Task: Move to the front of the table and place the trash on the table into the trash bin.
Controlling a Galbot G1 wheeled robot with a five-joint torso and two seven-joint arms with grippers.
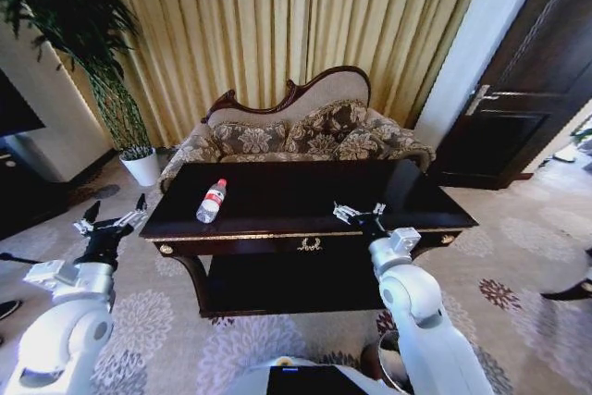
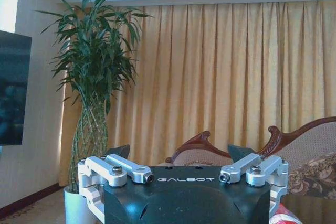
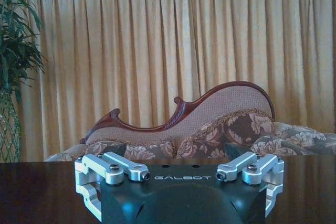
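Both grippers hang with their fingers spread and nothing in them. Right gripper [image 1: 359, 213] hovers over the front edge of the table [image 1: 277, 191], about midway along it. Left gripper [image 1: 113, 221] waits off the table's left end, above the carpet. Between them lies the bottle [image 1: 212, 201], flat on the tabletop, its long axis running front to back with the red cap toward the sofa [image 1: 305, 131]. By my eye the left one is somewhat nearer; it would reach across the table's left edge.
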